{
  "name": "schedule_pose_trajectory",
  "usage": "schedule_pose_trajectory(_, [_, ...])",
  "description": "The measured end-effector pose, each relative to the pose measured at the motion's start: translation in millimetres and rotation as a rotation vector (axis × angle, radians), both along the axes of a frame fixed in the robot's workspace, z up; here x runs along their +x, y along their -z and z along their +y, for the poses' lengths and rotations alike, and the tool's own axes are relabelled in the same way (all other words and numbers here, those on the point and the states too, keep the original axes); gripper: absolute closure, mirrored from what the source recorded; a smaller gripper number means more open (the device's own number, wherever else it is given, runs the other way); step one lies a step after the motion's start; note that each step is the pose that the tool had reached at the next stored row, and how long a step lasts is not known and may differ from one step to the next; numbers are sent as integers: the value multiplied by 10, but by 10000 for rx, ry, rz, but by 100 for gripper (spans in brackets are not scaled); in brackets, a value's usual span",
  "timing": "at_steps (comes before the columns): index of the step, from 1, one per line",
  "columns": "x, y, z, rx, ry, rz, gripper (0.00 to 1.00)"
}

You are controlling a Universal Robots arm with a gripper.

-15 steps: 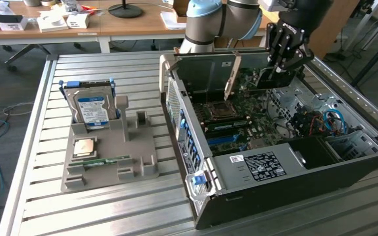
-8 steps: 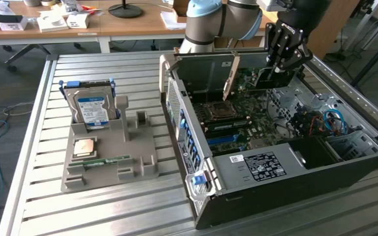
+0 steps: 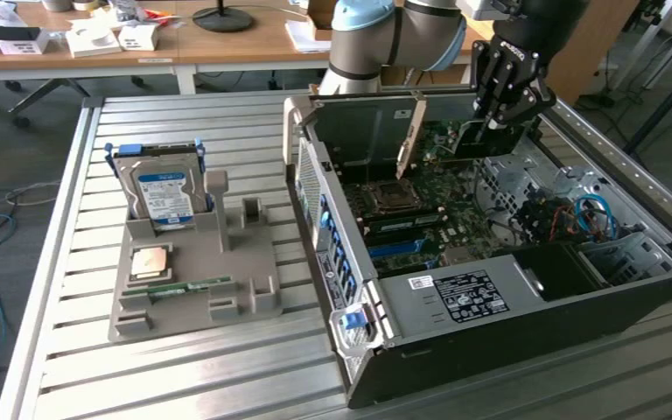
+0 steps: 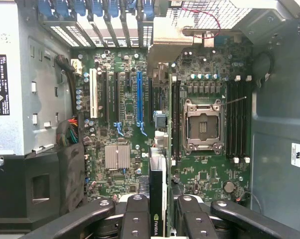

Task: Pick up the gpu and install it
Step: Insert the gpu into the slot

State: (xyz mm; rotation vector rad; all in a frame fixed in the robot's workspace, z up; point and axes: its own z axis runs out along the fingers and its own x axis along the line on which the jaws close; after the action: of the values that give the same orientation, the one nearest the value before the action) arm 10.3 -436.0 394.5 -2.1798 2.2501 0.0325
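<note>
My gripper (image 3: 495,122) reaches down into the open computer case (image 3: 476,297) from the exterior view's right. It is shut on the gpu (image 3: 458,144), a black and green card held upright on edge over the motherboard (image 3: 430,219). In the wrist view the gpu (image 4: 157,189) shows edge-on between the black fingers (image 4: 135,219) of my gripper (image 4: 160,216). It lies between the blue slot (image 4: 139,97) and the processor socket (image 4: 204,124). Its silver end bracket (image 4: 165,45) is clear of the case's rear wall. Whether the card sits in a slot I cannot tell.
A grey holder tray (image 3: 242,280) stands on the slatted metal table (image 3: 80,350) at the exterior view's left. It carries a hard drive (image 3: 164,192), a processor chip (image 3: 150,261) and a memory stick (image 3: 185,289). Cables (image 3: 587,214) and a black drive bay (image 3: 558,267) fill the case's right end.
</note>
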Motion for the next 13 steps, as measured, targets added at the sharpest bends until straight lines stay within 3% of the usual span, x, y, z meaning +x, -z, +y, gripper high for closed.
schedule_pose_trajectory(8, [-72,9,0,0,0,1,74])
schedule_pose_trajectory(13, [-87,87,0,1,-2,0,74])
